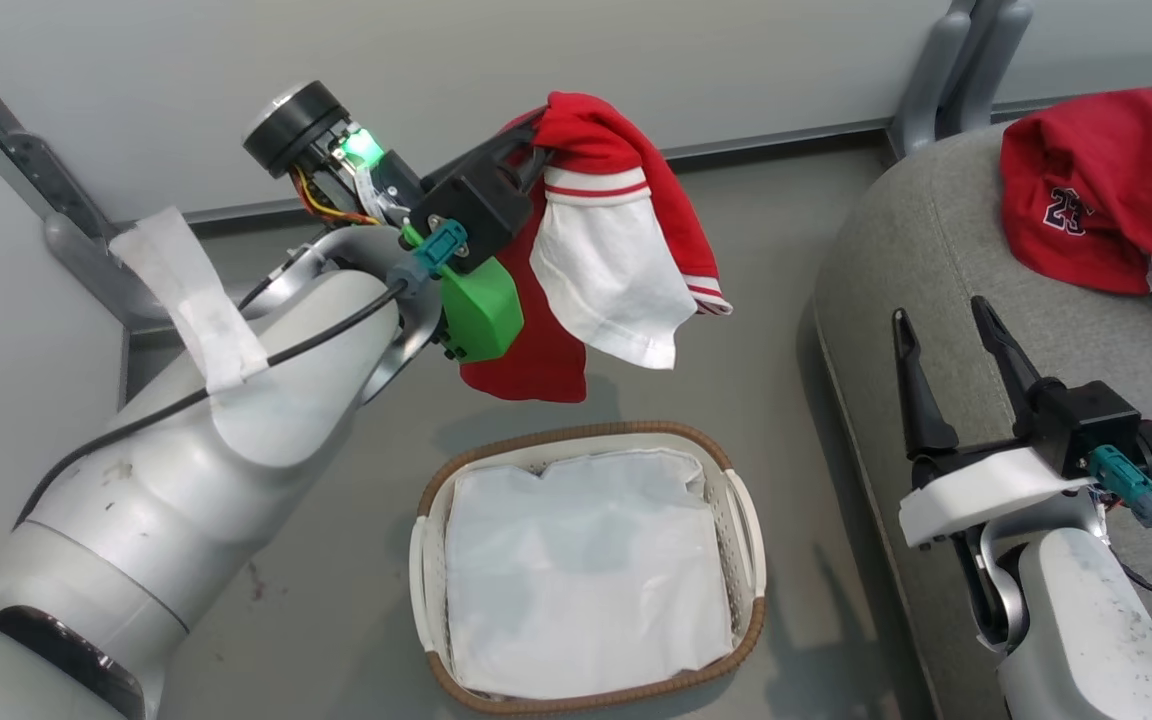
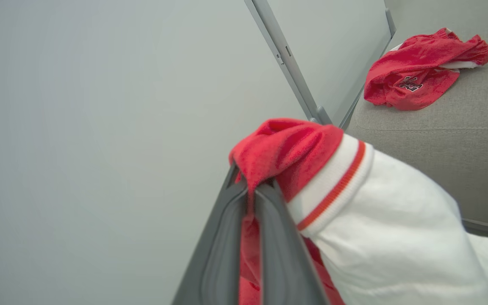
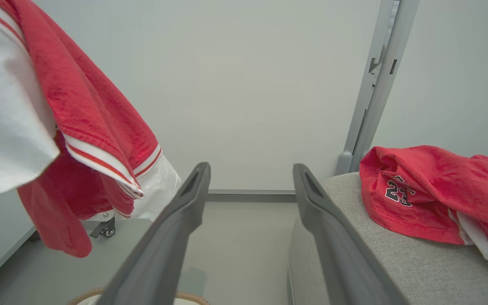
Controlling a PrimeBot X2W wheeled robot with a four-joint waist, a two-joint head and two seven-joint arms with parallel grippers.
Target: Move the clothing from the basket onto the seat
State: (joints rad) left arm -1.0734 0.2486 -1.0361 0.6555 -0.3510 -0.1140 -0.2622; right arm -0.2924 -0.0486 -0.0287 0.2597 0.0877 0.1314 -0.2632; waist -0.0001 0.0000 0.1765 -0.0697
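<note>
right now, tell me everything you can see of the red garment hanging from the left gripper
The garment is soft, bright red fabric with white ribbed trim carrying thin red stripes and a large white panel. It hangs bunched and folded over itself, pinched near its top between the shut fingers of the left gripper, the rest drooping free. It is in the air, held clear of the basket and left of the seat, touching neither.
</note>
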